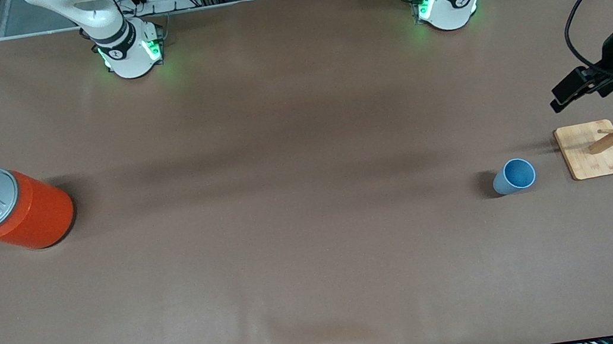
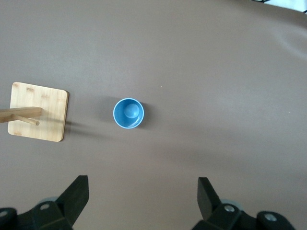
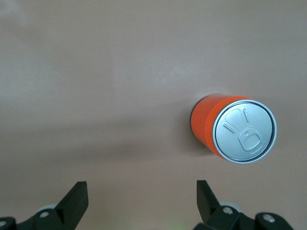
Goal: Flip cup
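Note:
The cup (image 1: 514,176) is a small light-blue tumbler standing upright, mouth up, toward the left arm's end of the table. In the left wrist view the cup (image 2: 128,113) shows its deeper blue inside from straight above. My left gripper (image 2: 142,186) hangs high over the table near it, open, with only bare table between its fingers and well apart from the cup. My right gripper (image 3: 141,187) hangs high over the right arm's end of the table, open and holding nothing.
A wooden peg stand on a square bamboo base (image 1: 592,153) stands beside the cup, closer to the table's end; its base (image 2: 41,108) also shows in the left wrist view. A large orange can with a grey lid (image 1: 18,209) stands upright at the right arm's end, seen from above (image 3: 232,129).

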